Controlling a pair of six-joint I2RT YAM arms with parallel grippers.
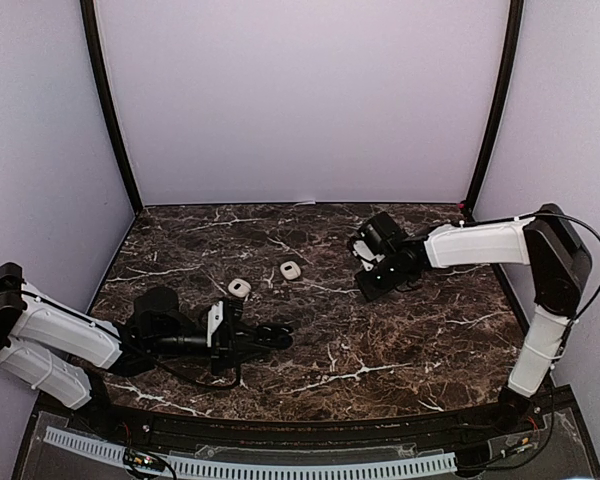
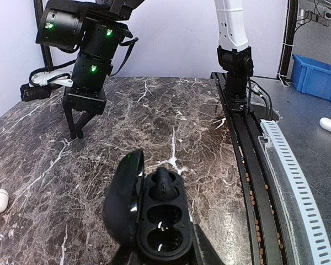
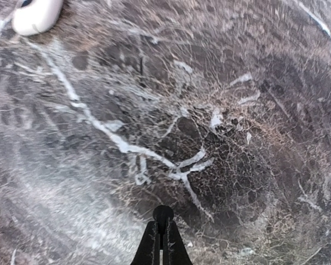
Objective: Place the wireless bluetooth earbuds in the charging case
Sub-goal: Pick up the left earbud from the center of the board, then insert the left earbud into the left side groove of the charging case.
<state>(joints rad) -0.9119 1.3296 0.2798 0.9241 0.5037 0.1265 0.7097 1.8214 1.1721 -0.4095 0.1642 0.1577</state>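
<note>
1. My left gripper (image 1: 268, 336) is closed narrow on the black charging case (image 2: 154, 215). It holds the case well above the marble table (image 1: 400, 350), with the lid swung open to the left of my fingers.
2. Inside the case, one black earbud (image 2: 163, 186) sits in the well farthest ahead of my left fingers. The recesses nearer to me look empty. I judge that one bud is in and at least its partner is still to go.
3. My right gripper (image 3: 163, 225) points down at the table, and its fingers are pressed together with no gap between them.
4. A small dark round shape (image 3: 163, 212) sits right at those tips. It may be the second black bud, but I cannot tell whether I have it pinched, whether it merely lies against the tips, or whether it is part of the fingers.
5. From my left gripper, the right one stands well ahead and to the left, so anything it carries must still travel back to the open case.
6. Two small white pieces (image 1: 239, 288) (image 1: 290, 270) lie on the table between my arms. One shows far ahead and to the left of my right fingertips. I cannot tell whether they are buds or cases.
7. What is left, as I judge it, is to confirm the pick, carry the bud over the empty well and seat it.
</note>
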